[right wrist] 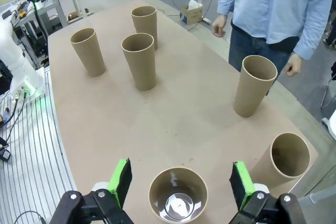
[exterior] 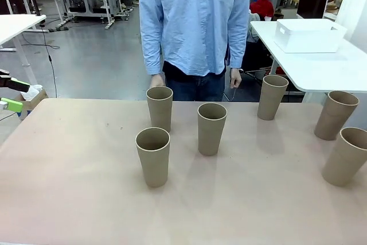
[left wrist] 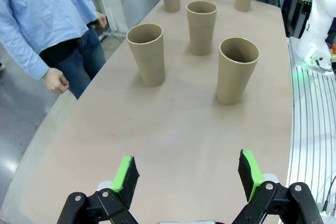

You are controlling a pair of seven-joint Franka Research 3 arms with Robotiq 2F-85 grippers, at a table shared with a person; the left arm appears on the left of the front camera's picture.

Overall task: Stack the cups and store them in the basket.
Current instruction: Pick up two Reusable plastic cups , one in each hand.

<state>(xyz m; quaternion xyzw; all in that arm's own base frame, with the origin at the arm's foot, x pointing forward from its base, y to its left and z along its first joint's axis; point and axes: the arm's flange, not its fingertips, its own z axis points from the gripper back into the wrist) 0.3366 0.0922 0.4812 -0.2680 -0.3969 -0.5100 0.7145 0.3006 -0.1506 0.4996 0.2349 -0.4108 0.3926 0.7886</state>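
Right fingers point(right wrist: 121, 181) wide apart above upright cup point(right wrist: 178, 196)

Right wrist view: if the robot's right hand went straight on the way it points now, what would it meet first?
Probably the tan-brown cardboard-like tapered cup standing upright straight ahead, its open mouth between the open right hand's green pads. Depth is unclear.

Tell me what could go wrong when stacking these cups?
The right gripper hangs open above one tall cup; an off-centre close might tip it. Another cup stands near the table edge, where a bump could knock it off. The basket sits on another table, possibly hard to reach.
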